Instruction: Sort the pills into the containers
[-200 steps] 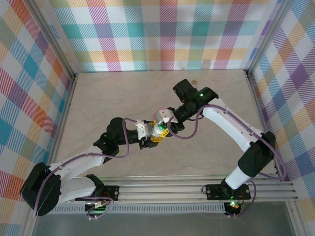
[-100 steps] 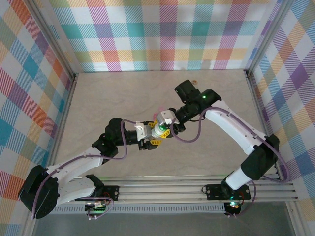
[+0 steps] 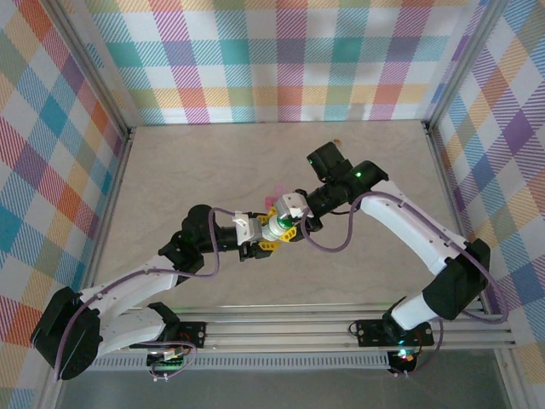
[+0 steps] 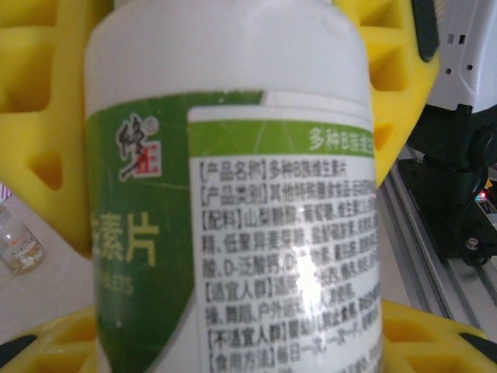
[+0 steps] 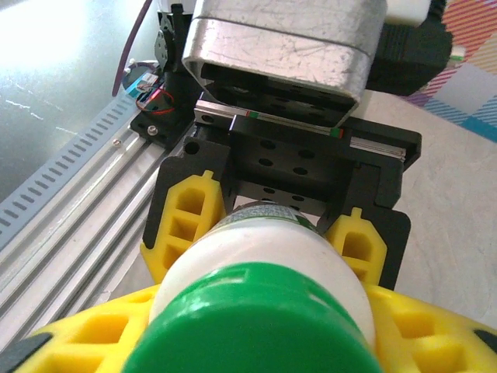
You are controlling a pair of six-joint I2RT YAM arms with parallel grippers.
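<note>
A white bottle (image 3: pixel 275 228) with a green label and green cap hangs on its side above the table's middle, between both grippers. My left gripper (image 3: pixel 259 239) is shut on its body (image 4: pixel 233 186); its yellow fingers (image 5: pixel 183 217) press both sides. My right gripper (image 3: pixel 289 223) holds the bottle just behind the green cap (image 5: pixel 248 326), a yellow finger (image 5: pixel 78 334) tight on each side. The tiny amber bottle (image 4: pixel 17 247) stands on the table below. A bit of the pink pill box (image 3: pixel 275 189) shows just behind the grippers.
The tiny amber bottle stands near the back edge of the beige table (image 3: pixel 187 170). Checked walls close in three sides. The metal rail (image 3: pixel 341 328) with the arm bases runs along the near edge.
The right arm's elbow has swung to the right and its wrist has shifted a little front-right. The bottle and both grippers stayed together, moving only slightly.
</note>
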